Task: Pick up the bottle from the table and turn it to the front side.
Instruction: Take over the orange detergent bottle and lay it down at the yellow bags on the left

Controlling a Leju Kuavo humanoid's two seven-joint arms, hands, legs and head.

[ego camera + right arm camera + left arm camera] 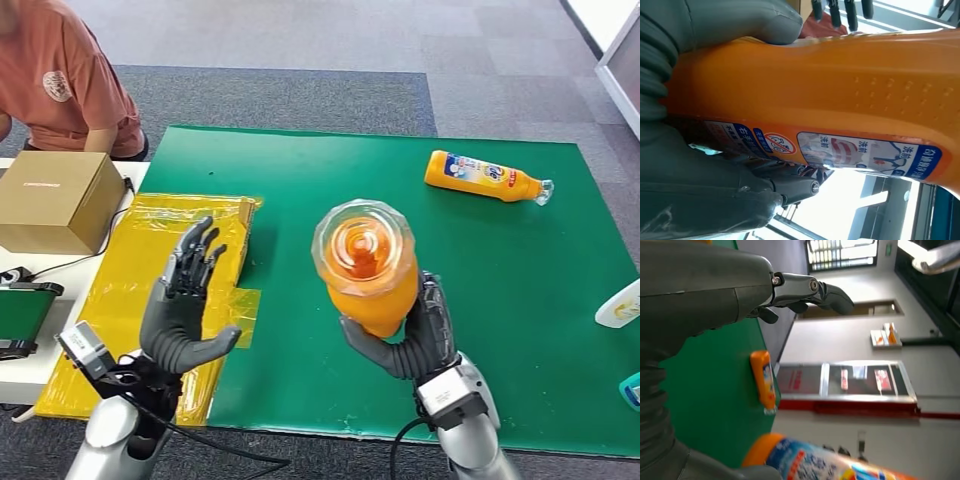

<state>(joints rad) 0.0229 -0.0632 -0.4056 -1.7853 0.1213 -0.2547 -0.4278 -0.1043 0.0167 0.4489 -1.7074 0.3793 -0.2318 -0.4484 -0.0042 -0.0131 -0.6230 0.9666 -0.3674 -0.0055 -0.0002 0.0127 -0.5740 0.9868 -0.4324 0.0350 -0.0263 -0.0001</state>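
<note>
Orange bottle with a blue-and-white label is held upright above the green mat, clear cap up.

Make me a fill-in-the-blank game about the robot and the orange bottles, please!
1. The robot's ____ hand holds the orange bottle up in the air.
2. The other bottle is lying on its side on the ____ mat.
3. The robot's left hand is open and holds ____.
4. The brown box sits in front of a person wearing an ____ shirt.

Missing words: right; green; nothing; orange
</note>
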